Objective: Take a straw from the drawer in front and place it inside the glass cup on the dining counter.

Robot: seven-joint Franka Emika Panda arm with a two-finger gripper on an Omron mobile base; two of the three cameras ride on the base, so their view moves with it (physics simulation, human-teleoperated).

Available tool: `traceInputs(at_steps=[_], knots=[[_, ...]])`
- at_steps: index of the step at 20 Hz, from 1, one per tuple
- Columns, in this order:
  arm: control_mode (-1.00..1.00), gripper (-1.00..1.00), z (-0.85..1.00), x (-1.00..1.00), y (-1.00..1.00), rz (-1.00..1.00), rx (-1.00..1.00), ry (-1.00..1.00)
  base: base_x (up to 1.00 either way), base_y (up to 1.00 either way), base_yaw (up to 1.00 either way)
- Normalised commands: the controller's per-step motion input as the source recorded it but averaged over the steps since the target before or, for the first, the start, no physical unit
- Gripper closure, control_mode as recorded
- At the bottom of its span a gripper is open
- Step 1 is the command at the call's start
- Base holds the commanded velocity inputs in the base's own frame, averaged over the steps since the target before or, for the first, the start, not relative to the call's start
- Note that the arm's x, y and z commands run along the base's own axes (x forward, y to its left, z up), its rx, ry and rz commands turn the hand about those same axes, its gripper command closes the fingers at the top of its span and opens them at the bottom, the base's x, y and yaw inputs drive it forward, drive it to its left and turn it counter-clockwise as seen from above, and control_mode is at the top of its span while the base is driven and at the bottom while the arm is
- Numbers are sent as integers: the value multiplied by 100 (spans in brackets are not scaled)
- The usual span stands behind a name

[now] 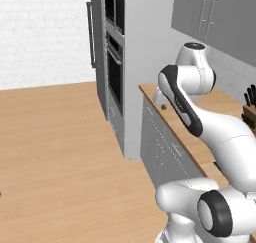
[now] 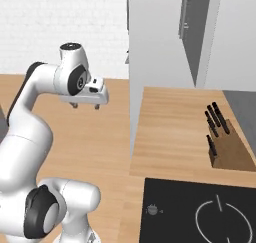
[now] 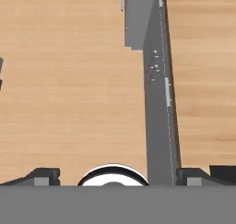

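Hand view: jaws [image 3: 115,177] wide apart above closed drawer [image 3: 159,94] fronts

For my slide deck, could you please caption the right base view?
Arm raised beside the wooden counter, open tool empty above the floor; knife block and cooktop nearby.

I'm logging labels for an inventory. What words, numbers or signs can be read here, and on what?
No words, brands or numbers can be read.
The one sign is a white circle with a short stroke at its top, unlettered, on the black cooktop.
The small grey mark at the cooktop's left is too small to read.
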Motion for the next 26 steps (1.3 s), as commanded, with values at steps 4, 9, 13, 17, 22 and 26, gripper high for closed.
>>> traceInputs(at_steps=[4,9,13,17,22,26], knots=[[-100,-100,-83,10,0,0,-27,6,0,0,0],[-100,-100,-100,10,4,0,-39,12,0,0,0],[-100,-100,-92,-1,0,0,-33,6,0,0,0],[-100,-100,-72,-1,0,-1,-26,0,0,0,0],[-100,-100,-53,-26,-27,-2,-10,0,0,0,0],[-100,-100,-20,-3,-38,-1,-2,0,0,0,0]])
